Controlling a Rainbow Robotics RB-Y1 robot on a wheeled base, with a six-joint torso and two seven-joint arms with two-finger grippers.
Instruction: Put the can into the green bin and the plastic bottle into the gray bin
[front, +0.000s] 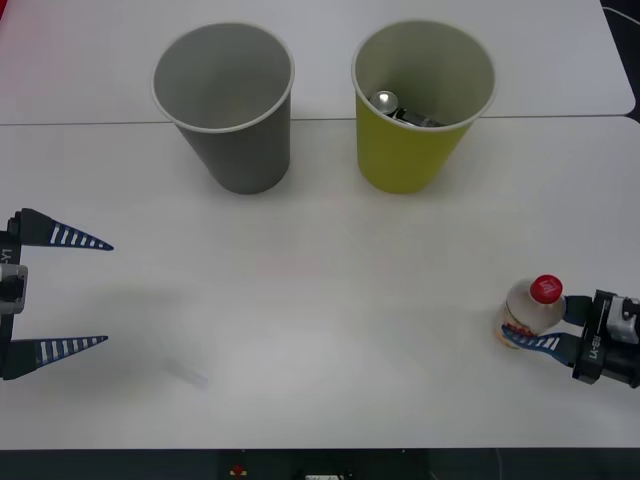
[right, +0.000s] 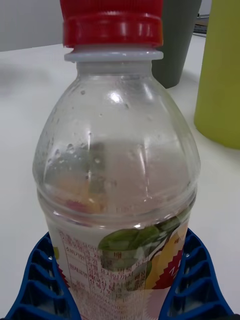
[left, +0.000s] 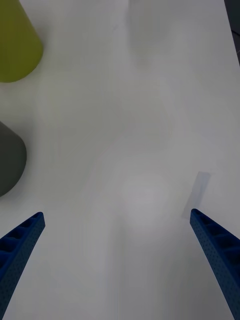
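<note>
White table surface (front: 320, 320) carries all items in the front view. The gray bin (front: 228, 110) stands upright at the far left-centre, with the green bin (front: 420, 110) upright just beside it on the right, the two apart. The can (front: 398, 108) lies inside the green bin, silver top showing. The plastic bottle (front: 530, 310) stands upright near the right edge, well apart from both bins. The right gripper (front: 545, 325) reaches in from the right edge and clasps the bottle low on its body. The left gripper (front: 85, 292) sits at the left edge, fingers spread wide, holding nothing.

Right wrist view: the plastic bottle (right: 117, 165) stands between the blue ribbed fingers (right: 37, 285), which press its label on both sides. The gray bin (right: 175, 40) and green bin (right: 220, 75) stand behind.

Left wrist view: the fingers (left: 20, 245) are spread wide over bare table (left: 140, 125). The green bin (left: 17, 45) and gray bin (left: 10, 160) stand at one edge.
</note>
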